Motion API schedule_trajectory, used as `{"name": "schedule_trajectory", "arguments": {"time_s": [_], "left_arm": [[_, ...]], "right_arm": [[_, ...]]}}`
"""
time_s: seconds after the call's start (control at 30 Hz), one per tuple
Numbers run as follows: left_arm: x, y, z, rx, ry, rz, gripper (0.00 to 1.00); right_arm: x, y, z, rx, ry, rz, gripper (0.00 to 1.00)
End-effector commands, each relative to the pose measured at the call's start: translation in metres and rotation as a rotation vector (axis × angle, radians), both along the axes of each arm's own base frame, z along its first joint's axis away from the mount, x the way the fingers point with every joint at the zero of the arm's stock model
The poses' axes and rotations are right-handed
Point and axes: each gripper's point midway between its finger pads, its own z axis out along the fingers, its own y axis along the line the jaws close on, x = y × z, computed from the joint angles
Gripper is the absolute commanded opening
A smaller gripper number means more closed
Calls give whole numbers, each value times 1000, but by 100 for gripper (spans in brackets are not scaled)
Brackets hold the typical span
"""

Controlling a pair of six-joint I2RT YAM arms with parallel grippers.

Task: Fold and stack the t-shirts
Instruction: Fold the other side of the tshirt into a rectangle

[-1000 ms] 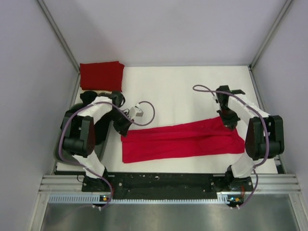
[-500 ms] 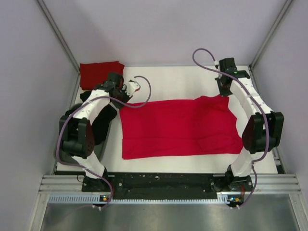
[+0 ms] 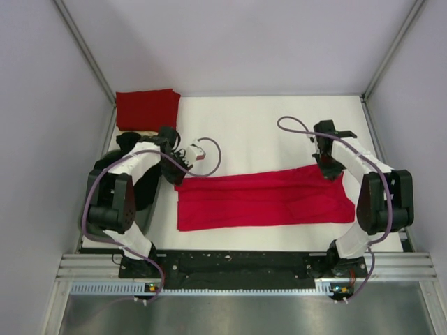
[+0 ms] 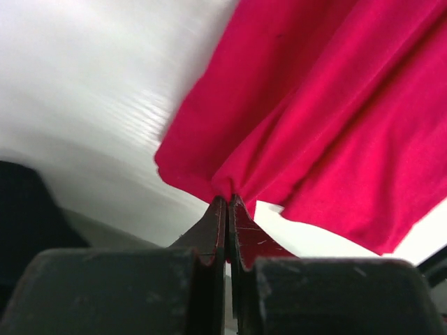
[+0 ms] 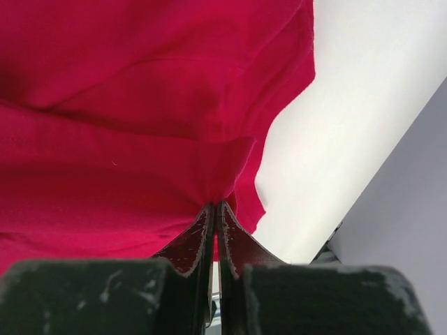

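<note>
A red t-shirt [image 3: 262, 199] lies as a long band across the near part of the white table. My left gripper [image 3: 176, 178] is shut on its far left corner; the left wrist view shows the cloth [image 4: 307, 118] pinched between the fingertips [image 4: 218, 209]. My right gripper [image 3: 330, 169] is shut on its far right corner; the right wrist view shows the cloth [image 5: 133, 105] pinched the same way. A second red t-shirt [image 3: 147, 109] lies folded at the far left corner of the table. A cream cloth shows under it.
The white table [image 3: 258, 125] is walled by grey panels on three sides. A dark object [image 3: 143, 188] sits at the left edge beside the left arm. A black rail [image 3: 237, 264] runs along the near edge between the arm bases.
Both grippers have pulled the shirt's far edge back toward the near side, after spreading it wide half a second ago. The shirt is a narrow band again.
</note>
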Motion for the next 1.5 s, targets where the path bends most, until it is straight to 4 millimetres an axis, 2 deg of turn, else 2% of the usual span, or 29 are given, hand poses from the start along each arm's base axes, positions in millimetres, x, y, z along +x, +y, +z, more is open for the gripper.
{"name": "schedule_trajectory", "arguments": {"time_s": [0.0,0.2,0.27,0.33,0.37,0.43,0.5,0.6,0.67,0.73,0.77,0.8,0.83,0.87,0.93,0.97,1.03,1.1,1.2,1.33,1.4,1.47], "left_arm": [[-27,-3,-2,-34,60,-51,0],[-34,-3,-7,-36,87,-67,1],[-39,-4,-5,-37,107,-85,10],[-46,-5,-1,-48,135,-108,28],[-48,-5,2,-51,141,-127,38],[-53,-5,12,-59,153,-162,46],[-62,-5,25,-71,175,-202,50],[-77,-14,50,-139,214,-287,50],[-78,-24,65,-197,206,-306,46],[-60,-37,70,-239,148,-261,33],[-41,-44,67,-245,90,-227,24],[-30,-49,60,-238,69,-189,12],[-20,-53,52,-226,68,-132,4],[-14,-56,44,-202,75,-108,0],[-4,-56,26,-144,87,-85,0],[-4,-56,16,-120,103,-84,0],[-5,-51,-2,-63,103,-87,0],[-15,-47,-15,-41,124,-108,0],[-33,-45,-19,-46,147,-144,0],[-65,-38,-19,-51,212,-212,0],[-82,-33,-22,-43,253,-245,0],[-94,-28,-23,-37,279,-271,0]], "right_arm": [[-5,-13,5,-67,-6,-22,0],[-13,-14,-9,-79,65,-35,0],[-17,-13,-12,-72,80,-38,0],[-21,-14,-15,-78,97,-39,1],[-22,-16,-13,-92,95,-48,11],[-24,-22,-8,-131,93,-72,37],[-22,-26,3,-156,68,-93,52],[-17,-30,27,-171,2,-108,55],[-11,-22,42,-120,-50,-115,55],[-1,7,52,32,-114,-88,53],[5,26,53,124,-136,-62,51],[11,49,54,239,-161,-31,46],[18,70,55,348,-187,-9,36],[23,87,55,445,-211,-20,27],[30,114,52,597,-231,-18,4],[32,122,48,642,-233,-24,0],[30,120,31,635,-220,-77,0],[23,109,10,575,-190,-140,0],[9,98,-19,513,-132,-205,0],[-6,87,-48,444,-71,-262,0],[-11,82,-57,413,-47,-276,0],[-12,77,-58,388,-53,-280,0]]}}
